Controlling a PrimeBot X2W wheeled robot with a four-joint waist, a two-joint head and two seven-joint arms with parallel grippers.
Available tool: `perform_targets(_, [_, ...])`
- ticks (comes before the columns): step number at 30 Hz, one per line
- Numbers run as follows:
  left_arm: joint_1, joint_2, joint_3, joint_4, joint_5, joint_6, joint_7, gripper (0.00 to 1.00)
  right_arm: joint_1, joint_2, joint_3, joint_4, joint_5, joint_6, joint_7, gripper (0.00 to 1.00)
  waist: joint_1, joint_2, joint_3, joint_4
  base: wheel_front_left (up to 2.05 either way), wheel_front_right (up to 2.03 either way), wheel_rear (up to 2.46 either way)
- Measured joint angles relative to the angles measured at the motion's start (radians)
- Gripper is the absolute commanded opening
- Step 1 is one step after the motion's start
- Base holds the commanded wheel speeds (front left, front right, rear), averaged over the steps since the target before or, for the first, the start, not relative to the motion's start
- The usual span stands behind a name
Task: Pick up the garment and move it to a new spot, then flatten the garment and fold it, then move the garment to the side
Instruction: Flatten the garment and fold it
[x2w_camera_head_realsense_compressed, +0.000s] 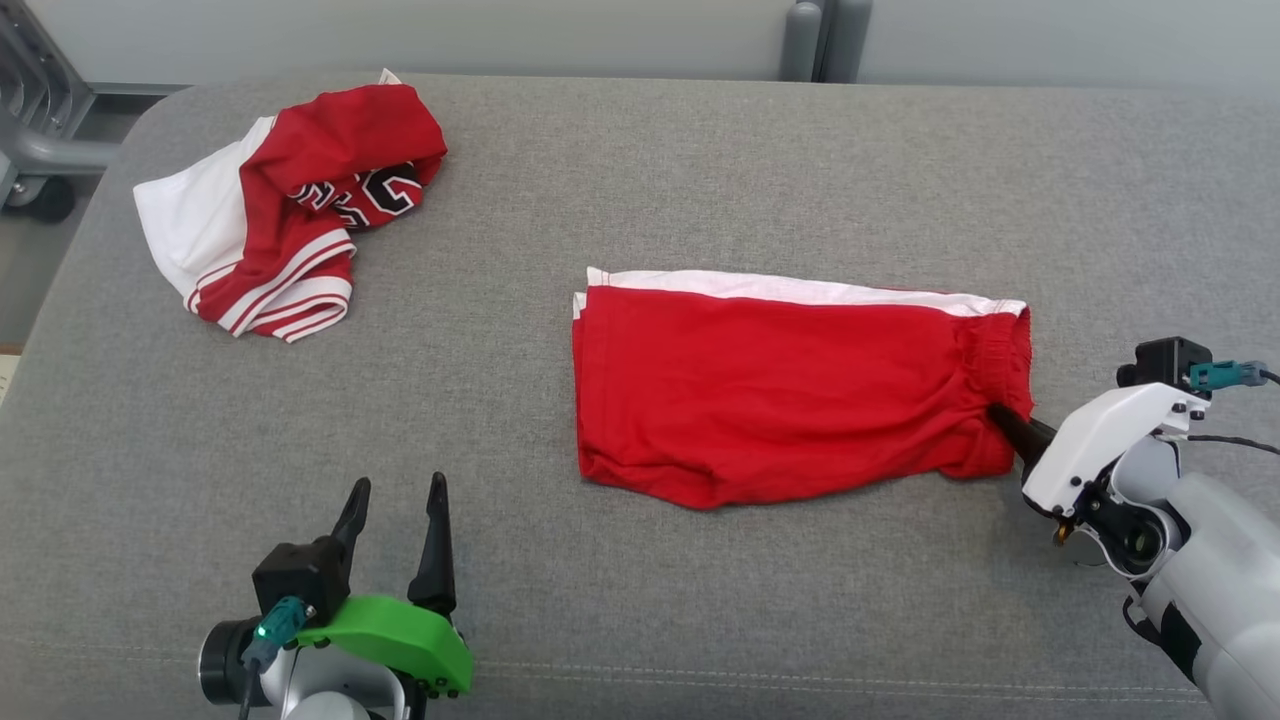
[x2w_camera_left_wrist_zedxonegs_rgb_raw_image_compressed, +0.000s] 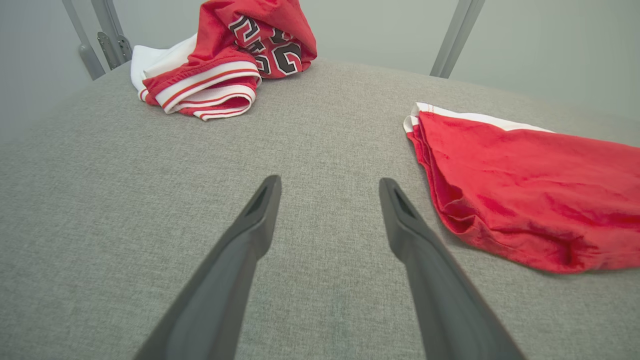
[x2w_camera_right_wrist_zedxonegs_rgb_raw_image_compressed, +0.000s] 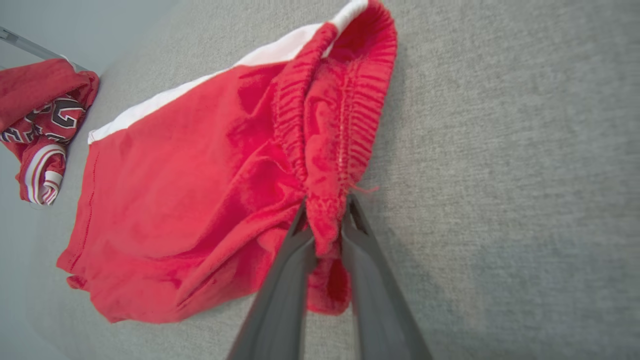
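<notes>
Folded red shorts (x2w_camera_head_realsense_compressed: 790, 390) lie flat, right of centre on grey padded surface (x2w_camera_head_realsense_compressed: 700, 150). Right tool (x2w_camera_head_realsense_compressed: 1000, 415) pinches waistband corner, near right. Left tool (x2w_camera_head_realsense_compressed: 397, 500) spread wide, empty, near left. Folding looks unfinished; another fold remains. Crumpled jersey (x2w_camera_head_realsense_compressed: 290, 200) far left.

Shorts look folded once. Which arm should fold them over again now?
Right. The right end effector is shut on the red shorts at the elastic waistband, so it can likely fold at once. The left end effector is open over the bare grey surface, apart from the shorts.
</notes>
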Motion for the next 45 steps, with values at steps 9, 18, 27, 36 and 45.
perform_targets(9, [0.023,-0.001,0.013,-0.02,0.007,0.004,0.0,1.0,-0.016,-0.022,-0.006,0.001,0.001,0.006,-0.012,0.0,0.0,0.0,0.0,-0.027,0.0,0.0,0.0])
perform_targets(18, [0.026,-0.001,0.008,-0.039,0.009,0.004,0.001,1.0,-0.022,-0.105,-0.022,0.015,-0.001,0.006,-0.021,0.0,0.0,0.0,-0.005,-0.054,0.0,0.0,0.0])
perform_targets(27, [0.027,-0.001,0.007,-0.052,0.016,0.004,0.003,1.0,-0.059,-0.085,0.01,-0.056,-0.022,0.011,-0.03,0.0,0.0,0.0,-0.009,-0.062,0.0,0.0,0.0])
perform_targets(36, [0.028,-0.002,-0.003,-0.058,0.014,0.004,0.011,1.0,-0.066,-0.041,0.108,-0.223,-0.052,0.015,0.007,0.0,0.0,0.0,-0.027,-0.054,0.0,0.0,0.0])
perform_targets(45, [0.029,-0.002,-0.015,-0.068,-0.01,0.004,0.012,1.0,-0.087,0.013,0.216,-0.313,-0.09,0.015,0.076,0.0,0.0,0.0,-0.041,-0.031,0.0,0.0,0.0])
